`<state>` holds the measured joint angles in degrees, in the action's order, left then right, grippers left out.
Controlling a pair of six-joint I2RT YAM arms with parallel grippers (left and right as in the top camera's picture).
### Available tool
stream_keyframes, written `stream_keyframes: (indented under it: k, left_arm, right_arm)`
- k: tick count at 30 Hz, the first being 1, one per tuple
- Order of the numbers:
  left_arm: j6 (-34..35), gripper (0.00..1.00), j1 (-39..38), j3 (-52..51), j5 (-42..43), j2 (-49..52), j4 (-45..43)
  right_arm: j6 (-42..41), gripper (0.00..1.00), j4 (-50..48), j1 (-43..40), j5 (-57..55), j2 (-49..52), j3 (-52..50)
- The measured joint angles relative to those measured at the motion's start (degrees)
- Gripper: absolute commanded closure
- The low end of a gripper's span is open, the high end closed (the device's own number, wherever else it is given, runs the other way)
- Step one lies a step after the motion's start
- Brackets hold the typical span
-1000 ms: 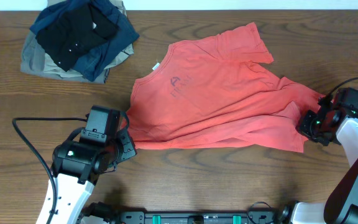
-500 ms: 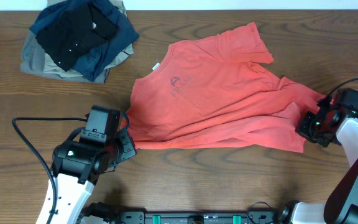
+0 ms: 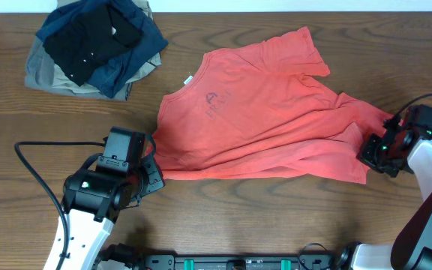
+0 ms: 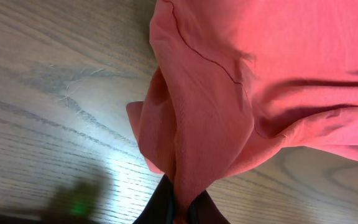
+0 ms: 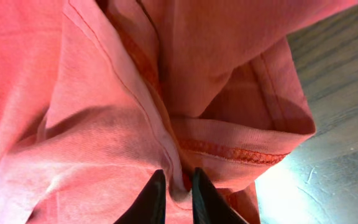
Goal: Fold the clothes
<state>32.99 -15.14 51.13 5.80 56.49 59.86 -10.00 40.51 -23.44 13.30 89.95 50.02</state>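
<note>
The coral-red T-shirt (image 3: pixel 261 112) lies rumpled across the middle of the wooden table, small dark chest logo up, white neck label at its upper left. My left gripper (image 3: pixel 151 166) is shut on the shirt's lower-left corner; the left wrist view shows the cloth (image 4: pixel 229 93) pinched between the black fingers (image 4: pixel 182 208). My right gripper (image 3: pixel 371 150) is slightly open and closing at the shirt's right edge; in the right wrist view the fingers (image 5: pixel 179 193) stand a little apart around a fold of hemmed cloth (image 5: pixel 104 106).
A pile of black, navy and khaki garments (image 3: pixel 96 45) sits at the back left. A black cable (image 3: pixel 40 169) loops beside the left arm. Bare wood table (image 3: pixel 276 217) runs along the front.
</note>
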Motion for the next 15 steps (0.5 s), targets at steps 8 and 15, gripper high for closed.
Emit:
stream_keyframes:
  k: [8, 15]
  left_arm:
    - [0.00, 0.94, 0.00, 0.00, 0.00, 0.00, -0.02]
    - [0.00, 0.94, 0.02, 0.00, 0.00, 0.00, -0.02]
  right_arm:
    - [0.00, 0.92, 0.81, 0.00, -0.02, 0.00, 0.17]
    - [0.00, 0.99, 0.96, 0.00, 0.00, 0.00, 0.17]
